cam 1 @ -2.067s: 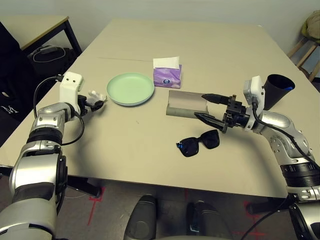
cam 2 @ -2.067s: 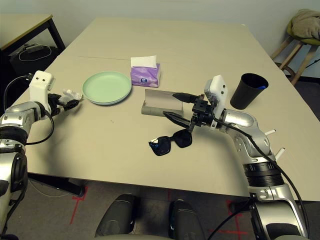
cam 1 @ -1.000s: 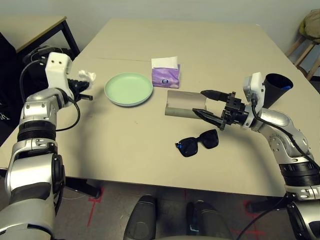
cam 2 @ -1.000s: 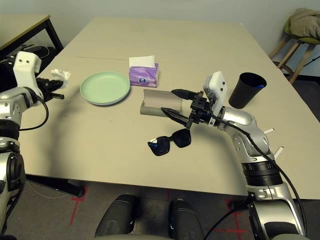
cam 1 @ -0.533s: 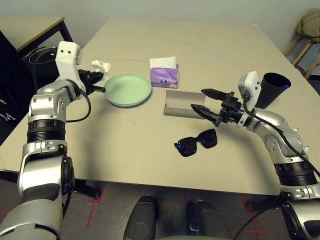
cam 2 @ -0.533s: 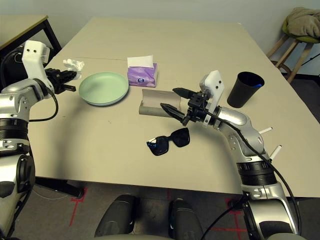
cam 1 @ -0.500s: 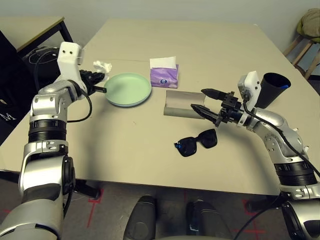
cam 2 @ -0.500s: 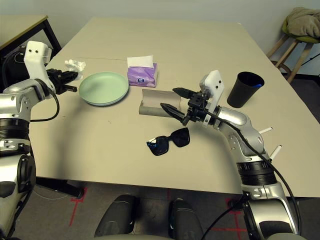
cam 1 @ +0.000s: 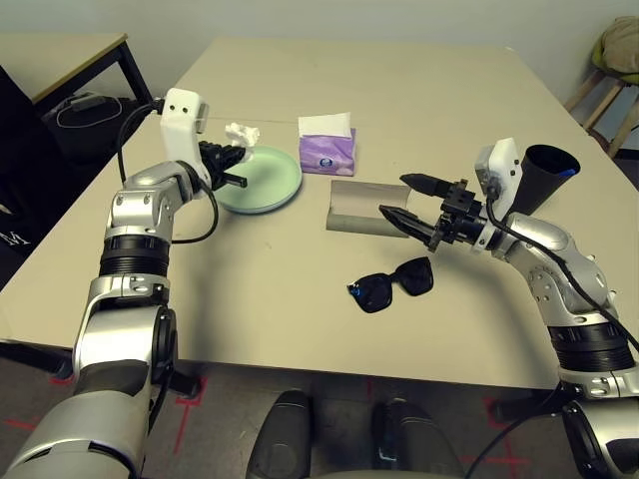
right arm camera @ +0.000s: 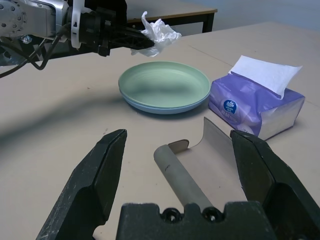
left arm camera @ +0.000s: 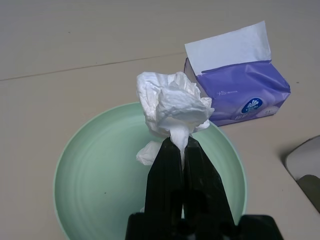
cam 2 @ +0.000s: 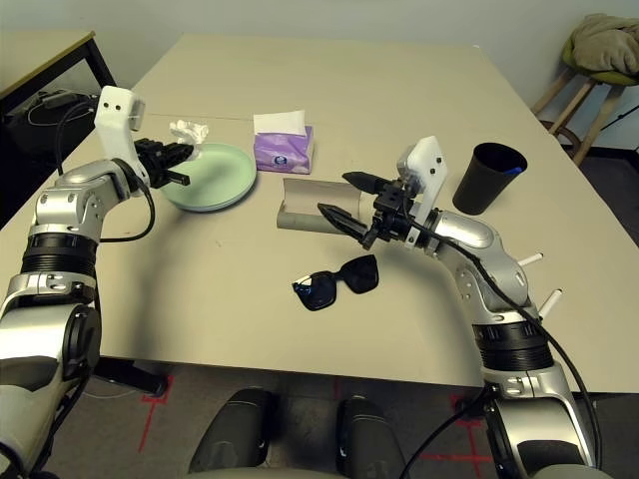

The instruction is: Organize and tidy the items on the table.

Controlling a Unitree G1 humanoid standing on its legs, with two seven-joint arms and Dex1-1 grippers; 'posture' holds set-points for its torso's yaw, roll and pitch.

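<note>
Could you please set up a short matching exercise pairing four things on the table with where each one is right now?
Things:
1. crumpled tissue
2. black cup
3. sunglasses
4. tissue box

Places:
A. at the table's right edge
B. flat on the table, nearest the robot
C. pinched in the left gripper above the green plate
D. just right of the plate

Pairs: 1-C, 2-A, 3-B, 4-D

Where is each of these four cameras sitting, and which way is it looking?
Left eye and right eye: on the head, looking down at the table over both silver forearms.
Left wrist: along the shut left pincer, which holds the crumpled tissue above the green plate.
Right wrist: between the open right pincer's fingers, at the glasses case.
Shared: both wrist views show plate, tissue and purple tissue box.
</note>
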